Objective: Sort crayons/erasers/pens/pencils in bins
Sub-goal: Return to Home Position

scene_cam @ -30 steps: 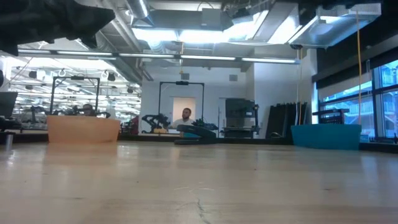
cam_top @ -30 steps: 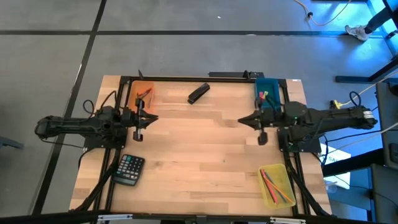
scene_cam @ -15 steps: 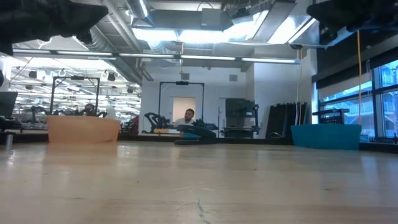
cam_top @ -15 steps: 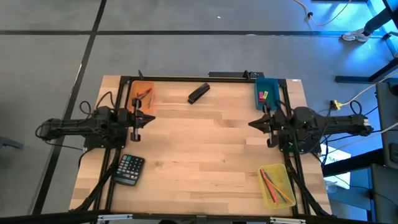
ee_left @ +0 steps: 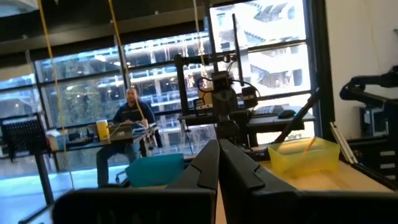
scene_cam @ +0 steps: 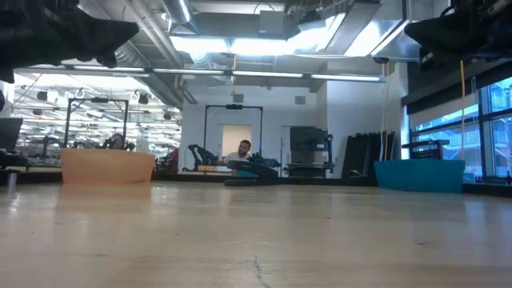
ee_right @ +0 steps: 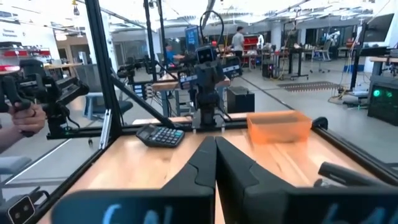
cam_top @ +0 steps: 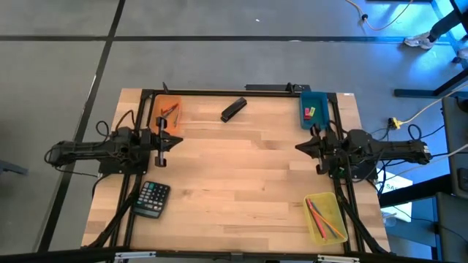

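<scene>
- Left gripper (cam_top: 174,139), dark fingers pressed together on nothing, hangs at 9 o'clock over the light wooden table (cam_top: 241,183).
- Right gripper (cam_top: 301,146), likewise closed and empty, at 3 o'clock.
- Shallow orange plastic bin (cam_top: 175,102) holding red crayons (cam_top: 170,109): 11 o'clock.
- Teal plastic bin (cam_top: 316,97) holding small block erasers (cam_top: 310,112): 1 o'clock.
- Translucent yellow bin (cam_top: 333,201): 5 o'clock.

A black calculator (cam_top: 151,199) lay flat by the near-left corner of the wooden table (cam_top: 241,175). A black bar-shaped thing (cam_top: 233,109) lay tilted near the table's far edge, about midway along. Beyond the table, a person (ee_left: 129,118) sat at a desk.
</scene>
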